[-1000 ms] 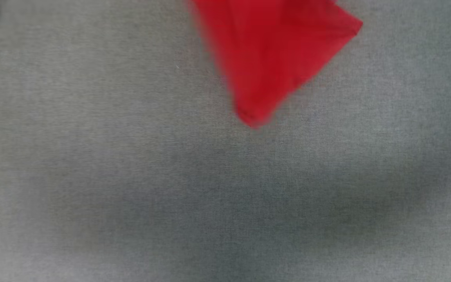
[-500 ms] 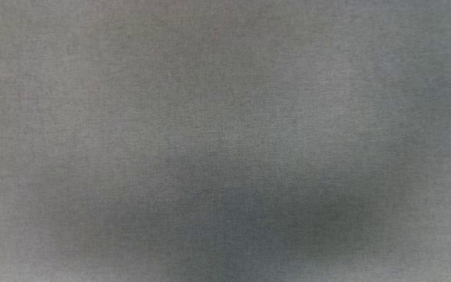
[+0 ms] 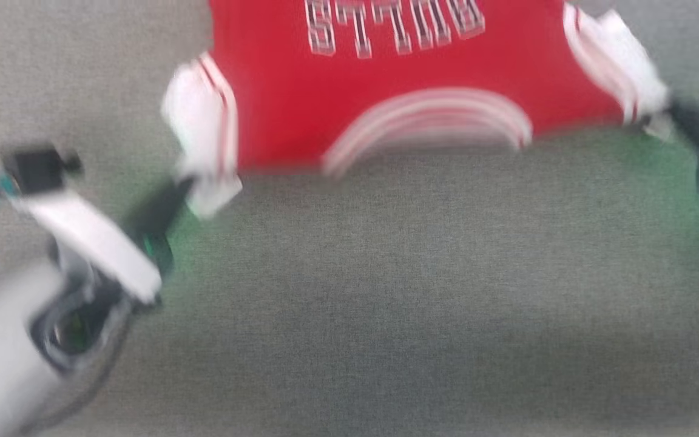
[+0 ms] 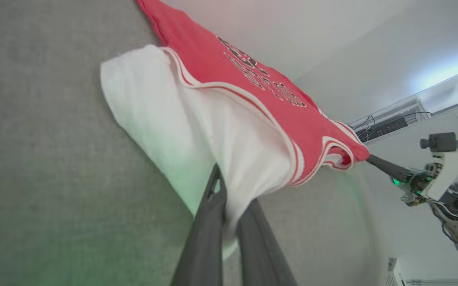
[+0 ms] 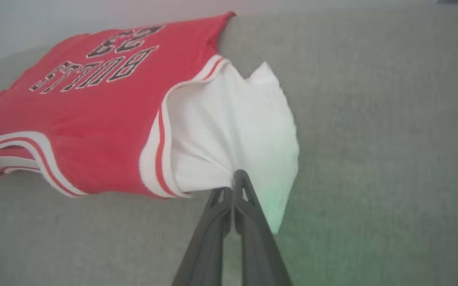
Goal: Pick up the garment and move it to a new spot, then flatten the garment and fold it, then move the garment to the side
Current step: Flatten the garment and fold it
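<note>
On grey cloth surface [image 3: 386, 291], holding the garment [image 3: 386, 79] stretched out by its 2 white sleeves: pinching one with left gripper [image 4: 229, 198] fully closed, pinching the other with right gripper [image 5: 235, 178] fully closed.

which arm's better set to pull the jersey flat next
Left, slightly: the left fingers have a white panel of the jersey deep between them, while the right fingers pinch theirs only at the tips. Both grip, so probably both pull together.
</note>
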